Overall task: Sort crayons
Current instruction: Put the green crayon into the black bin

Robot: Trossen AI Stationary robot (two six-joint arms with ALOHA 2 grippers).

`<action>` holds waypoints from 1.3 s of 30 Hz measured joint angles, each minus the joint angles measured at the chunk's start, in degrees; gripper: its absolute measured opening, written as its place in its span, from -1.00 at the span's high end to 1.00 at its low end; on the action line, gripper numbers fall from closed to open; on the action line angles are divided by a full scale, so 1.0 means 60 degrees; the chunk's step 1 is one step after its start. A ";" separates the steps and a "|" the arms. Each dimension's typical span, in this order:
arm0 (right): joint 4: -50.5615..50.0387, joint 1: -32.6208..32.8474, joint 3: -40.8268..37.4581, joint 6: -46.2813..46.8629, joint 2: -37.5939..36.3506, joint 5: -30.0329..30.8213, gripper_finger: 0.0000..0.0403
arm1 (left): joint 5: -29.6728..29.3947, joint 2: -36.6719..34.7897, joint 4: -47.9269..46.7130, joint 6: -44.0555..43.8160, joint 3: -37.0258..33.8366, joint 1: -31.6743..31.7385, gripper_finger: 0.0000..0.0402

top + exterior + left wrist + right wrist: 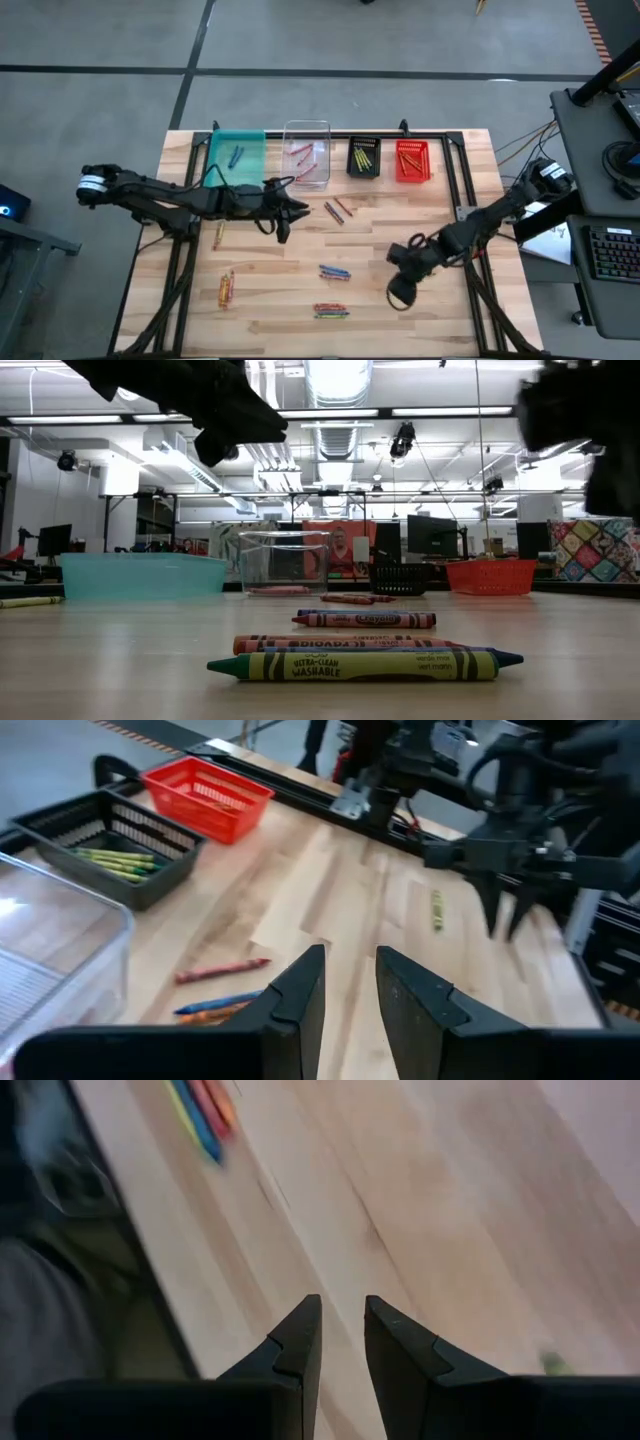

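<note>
Across the middle and lower part of the high view, the crayons (334, 272) lie in small loose clusters on the table (440, 320); a few already sit in the bins along the top. They look light, stiff and slick, likely to roll, so you should pinch one across its middle. Your left gripper (350, 990) hangs at centre-left with a narrow empty gap; your right gripper (342, 1342), lower right, shows the same.

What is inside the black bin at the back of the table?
The black bin holds several yellow crayons, lying side by side on its floor. Its mesh walls stand around the open floor, and no other crayons can be seen there.
</note>
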 joint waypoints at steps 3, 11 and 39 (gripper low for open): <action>-0.0978 0.0378 0.0000 -0.0221 0.0000 -0.0023 0.66 | -0.0006 0.0000 0.0100 0.0000 0.0000 -0.0344 0.63; -0.3430 0.1329 0.0000 -0.0618 0.0000 -0.0102 0.66 | -0.0022 0.0000 0.0221 0.0029 0.0000 -0.0906 0.62; -0.4158 0.1702 0.0000 -0.3182 0.0689 0.1551 0.66 | -0.0760 0.0000 0.0218 -0.0290 0.0000 -0.0998 0.62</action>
